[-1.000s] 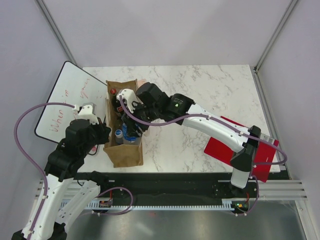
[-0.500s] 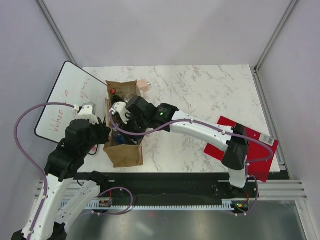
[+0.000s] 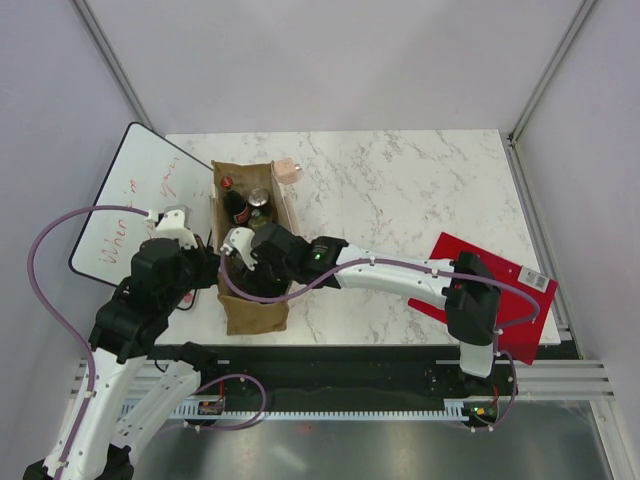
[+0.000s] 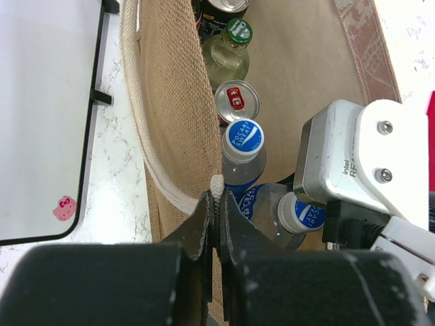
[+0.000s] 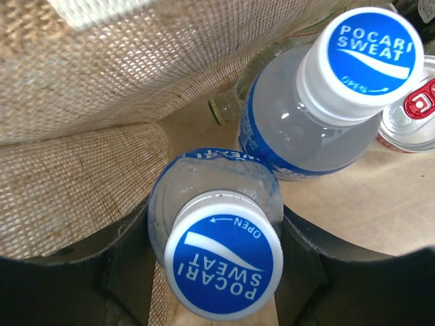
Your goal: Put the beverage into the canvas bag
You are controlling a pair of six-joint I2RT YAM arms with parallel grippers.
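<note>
The tan canvas bag (image 3: 255, 312) stands upright at the table's left front, its mouth open. My left gripper (image 4: 216, 198) is shut on the bag's white handle strap (image 4: 216, 183) at the left rim (image 3: 207, 262). My right gripper (image 5: 217, 248) reaches down inside the bag's near end (image 3: 243, 262). It is shut on a clear Pocari Sweat beverage bottle (image 5: 224, 261) just below its blue-and-white cap, and the left wrist view shows that cap (image 4: 302, 212) under the white wrist housing. The woven bag wall (image 5: 88, 81) is close on the bottle's left.
More drinks stand in the bag: a second Pocari bottle (image 4: 243, 139), a red-topped can (image 4: 236, 100), a green-capped bottle (image 4: 238, 30) and a dark red-capped bottle (image 3: 232, 200). A whiteboard (image 3: 130, 200) lies left of the bag, a red board (image 3: 500, 290) at right, a small pink object (image 3: 289, 170) behind.
My right arm has swung toward the bag's near end and gone down into it with the bottle. The drinks at the far end now show. The left gripper has kept still.
</note>
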